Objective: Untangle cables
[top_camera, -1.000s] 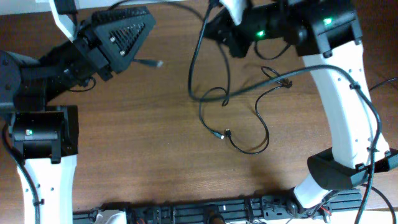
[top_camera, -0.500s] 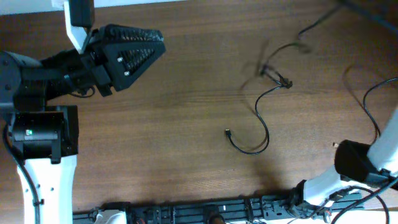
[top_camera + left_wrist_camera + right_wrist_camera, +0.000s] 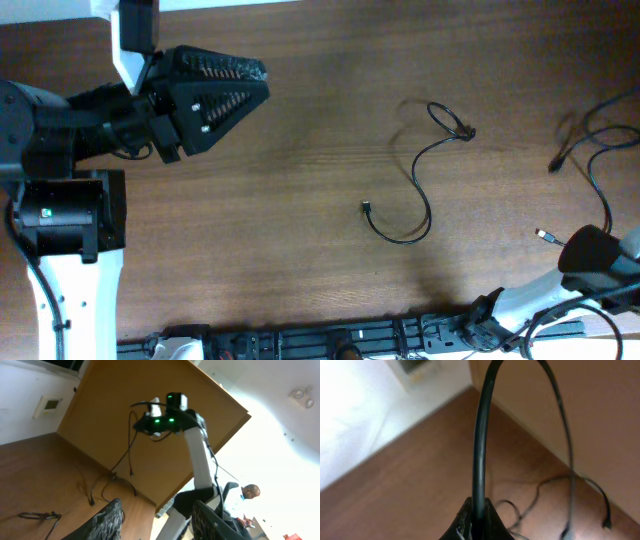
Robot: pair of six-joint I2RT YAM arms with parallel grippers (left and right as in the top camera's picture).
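One cable lies loose mid-table, clear of the rest | second cable hangs pinched in your right gripper, held up over the right edge | your left gripper hovers far left, jaws partly apart, empty | remaining: set the held one down separate.

no legible text, brand, number or sign in any view, small green spot on left arm's black joint housing too small to read, pale wall panel far left in left wrist view, no readable characters
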